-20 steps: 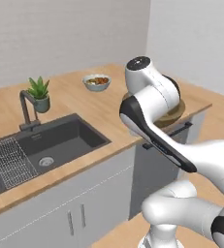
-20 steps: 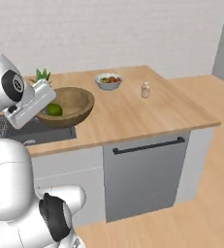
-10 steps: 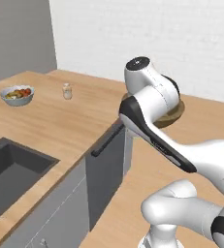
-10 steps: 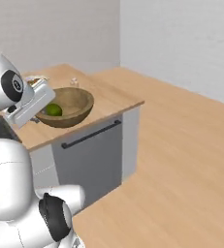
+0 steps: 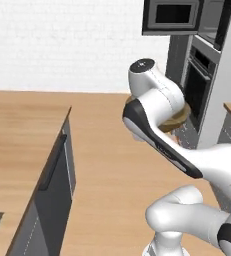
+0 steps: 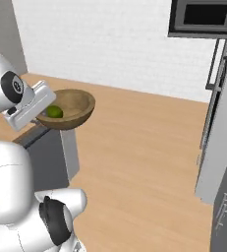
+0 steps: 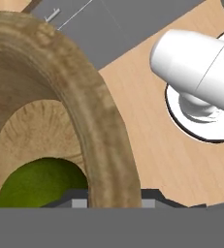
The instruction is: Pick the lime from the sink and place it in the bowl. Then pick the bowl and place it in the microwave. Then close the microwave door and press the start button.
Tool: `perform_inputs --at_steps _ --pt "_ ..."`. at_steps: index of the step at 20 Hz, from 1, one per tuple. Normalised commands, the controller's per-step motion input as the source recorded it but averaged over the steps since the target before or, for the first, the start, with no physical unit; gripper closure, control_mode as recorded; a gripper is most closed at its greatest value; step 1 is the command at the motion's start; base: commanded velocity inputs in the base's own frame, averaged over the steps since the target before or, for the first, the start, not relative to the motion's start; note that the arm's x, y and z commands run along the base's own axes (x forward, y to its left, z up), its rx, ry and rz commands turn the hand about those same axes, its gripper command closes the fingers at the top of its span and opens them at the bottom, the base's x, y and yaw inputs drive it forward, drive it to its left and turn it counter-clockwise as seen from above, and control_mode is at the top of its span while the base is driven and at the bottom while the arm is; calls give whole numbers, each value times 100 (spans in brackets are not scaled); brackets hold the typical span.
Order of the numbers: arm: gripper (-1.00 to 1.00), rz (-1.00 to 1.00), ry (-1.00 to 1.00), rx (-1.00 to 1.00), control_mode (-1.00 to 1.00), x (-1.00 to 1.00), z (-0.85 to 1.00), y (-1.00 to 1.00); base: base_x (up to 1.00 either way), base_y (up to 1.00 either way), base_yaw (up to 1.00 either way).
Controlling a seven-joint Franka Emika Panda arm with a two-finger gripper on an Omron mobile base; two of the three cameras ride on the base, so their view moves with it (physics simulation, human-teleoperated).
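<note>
Bowl, brown wood, wide and shallow. Location: carried in the air clear of any counter, at about 9 o'clock in the right base view, partly hidden behind the arm at about 2 o'clock in the left base view.

Contents: lime, one, resting low inside the bowl on the side nearest the hand; in the hand view it sits at about 7 o'clock, under the rim.

Holder: gripper, jaws clamped across the bowl's rim, one finger inside the wall and one outside, as the hand view shows.

Destination: microwave, black, built in high, at about 1 o'clock in the right base view; its cavity looks open and the microwave door appears swung out, the oven's handle below. Well apart from the bowl and above it.

Also present: oven beneath the microwave; island counter at 9 o'clock in the left base view.

Handling note, a judgement: a rim pinch on a wide bowl gives poor leverage, so keep it level while lifting, or the lime may roll out. Raise to cavity height first, then enter straight, clearing the door edge.
</note>
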Motion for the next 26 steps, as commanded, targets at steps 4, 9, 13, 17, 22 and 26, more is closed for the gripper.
perform_inputs --at_steps 4,9,13,17,22,26 --pt "100 0 0 0 100 0 0 0 96 4 -34" --pt "100 0 0 0 100 0 0 0 100 3 -19" --pt "100 0 0 0 100 0 0 0 100 3 -16" --pt "100 0 0 0 100 0 0 0 100 13 -23" --pt "100 0 0 0 100 0 0 0 100 35 -33" --pt "100 0 0 0 100 0 0 0 95 52 -41"
